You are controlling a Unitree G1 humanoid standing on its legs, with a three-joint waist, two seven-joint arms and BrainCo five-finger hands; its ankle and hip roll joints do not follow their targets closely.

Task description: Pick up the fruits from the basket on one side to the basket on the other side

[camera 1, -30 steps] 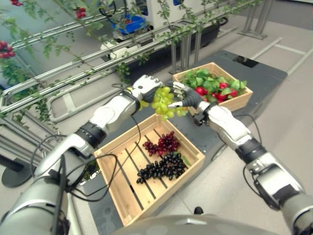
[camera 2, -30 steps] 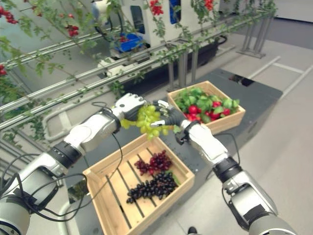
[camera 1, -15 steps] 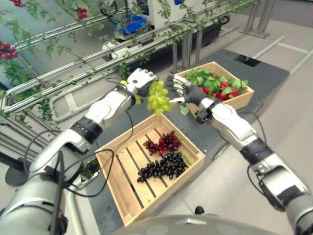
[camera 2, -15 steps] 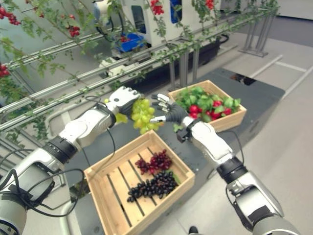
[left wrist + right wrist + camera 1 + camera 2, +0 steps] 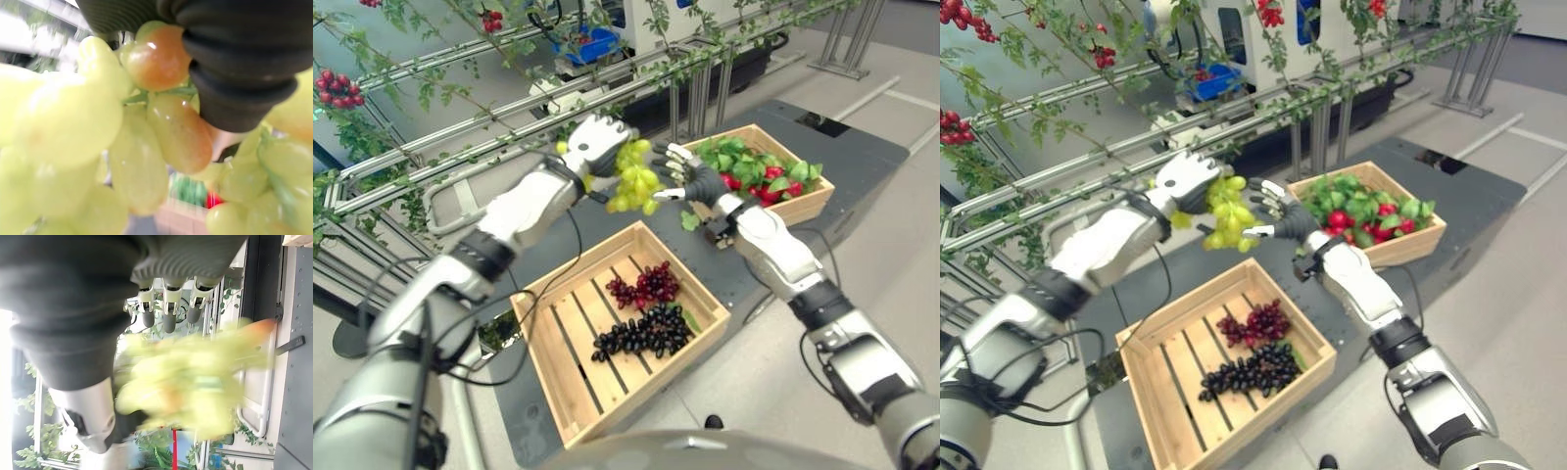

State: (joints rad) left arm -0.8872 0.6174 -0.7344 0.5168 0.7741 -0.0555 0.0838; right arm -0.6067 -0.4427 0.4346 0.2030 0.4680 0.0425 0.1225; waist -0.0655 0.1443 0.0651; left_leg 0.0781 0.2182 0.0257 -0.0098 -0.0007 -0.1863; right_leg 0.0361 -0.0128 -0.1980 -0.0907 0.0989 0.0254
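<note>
No writing is readable. The left hand has its fingers curled round a bunch of green grapes, held in the air. The right hand, fingers spread, is just beside the bunch. Below both hands, a slatted wooden crate holds red grapes and black grapes. Beyond the right hand, a second crate holds green leaves and red fruit.
</note>
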